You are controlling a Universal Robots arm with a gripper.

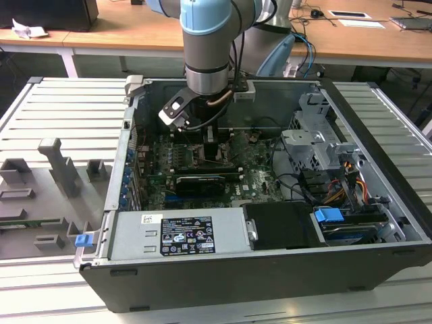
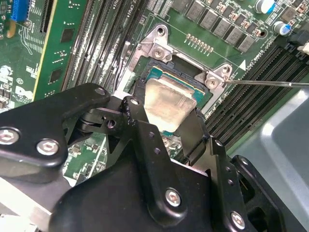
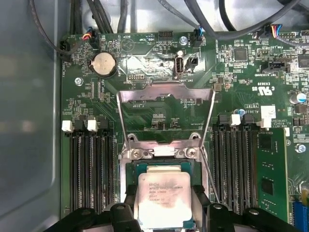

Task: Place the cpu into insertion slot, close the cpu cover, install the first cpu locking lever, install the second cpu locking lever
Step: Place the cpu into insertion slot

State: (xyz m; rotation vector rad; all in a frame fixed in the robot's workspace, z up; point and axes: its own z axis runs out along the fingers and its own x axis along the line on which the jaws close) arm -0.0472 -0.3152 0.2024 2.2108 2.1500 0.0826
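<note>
The cpu, a pale silvery square chip, sits between my black fingers, level over the insertion slot. My gripper is shut on the cpu's two opposite edges, deep inside the computer case. The cpu cover, a silvery frame with a large opening, stands raised and open beyond the slot. A thin wire locking lever sticks out unlatched beside the socket.
Long black memory slots flank the socket on both sides. A green expansion card stands beyond them, a coin battery behind. Drive cage and cables fill the case's right; the power supply lies in front.
</note>
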